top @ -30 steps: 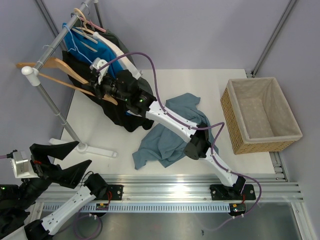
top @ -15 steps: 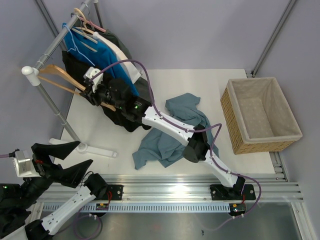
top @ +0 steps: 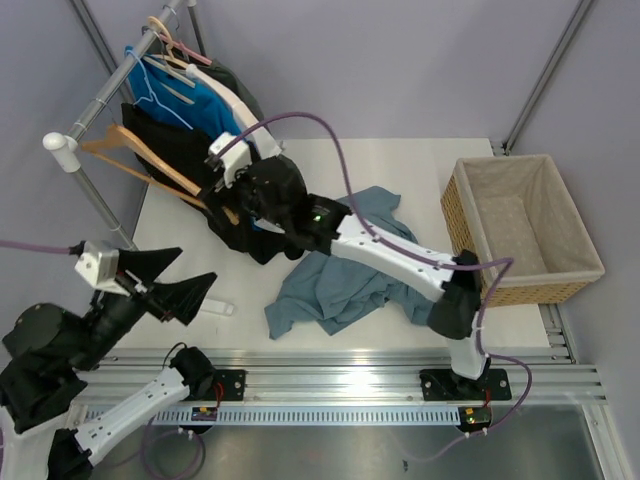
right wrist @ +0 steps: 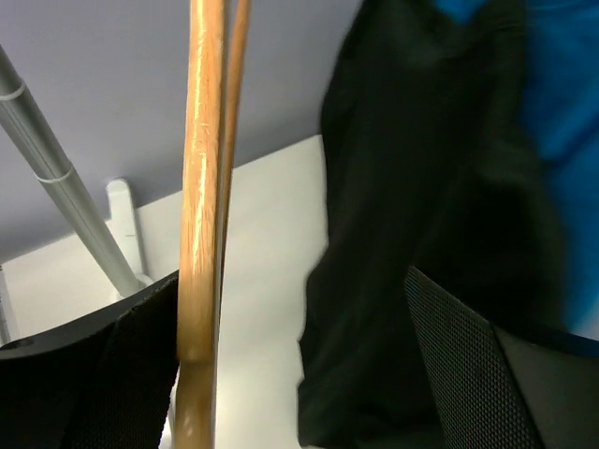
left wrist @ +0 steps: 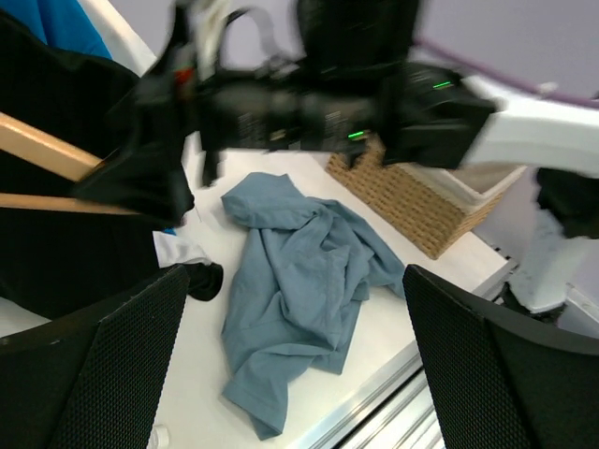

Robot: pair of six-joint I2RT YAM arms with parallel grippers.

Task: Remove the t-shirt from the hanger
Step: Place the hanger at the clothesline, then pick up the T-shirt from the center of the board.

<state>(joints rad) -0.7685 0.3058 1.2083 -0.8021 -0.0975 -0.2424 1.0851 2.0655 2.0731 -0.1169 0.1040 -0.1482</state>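
The grey-blue t-shirt (top: 330, 285) lies crumpled on the white table, off the hanger; the left wrist view shows the t-shirt (left wrist: 290, 271) too. A bare wooden hanger (top: 150, 163) hangs from the rack's rail. My right gripper (top: 213, 190) reaches to the hanger's lower end and stands open. In the right wrist view the hanger (right wrist: 201, 187) runs between the fingers, close by the left one, with the right gripper (right wrist: 290, 309) not closed on it. My left gripper (top: 175, 275) hovers open above the table's left front, empty; its own view shows the left gripper (left wrist: 295, 318) aimed at the t-shirt.
A black garment (top: 245, 235) and a blue one (top: 205, 105) hang on the grey rack rail (top: 110, 90), with more hangers behind. The rack's white foot (top: 220, 308) rests on the table's left. A wicker basket (top: 520, 290) stands at the right.
My right gripper opened, let the wooden hanger go and drew back to the right. My left arm swung in over the table's left front.
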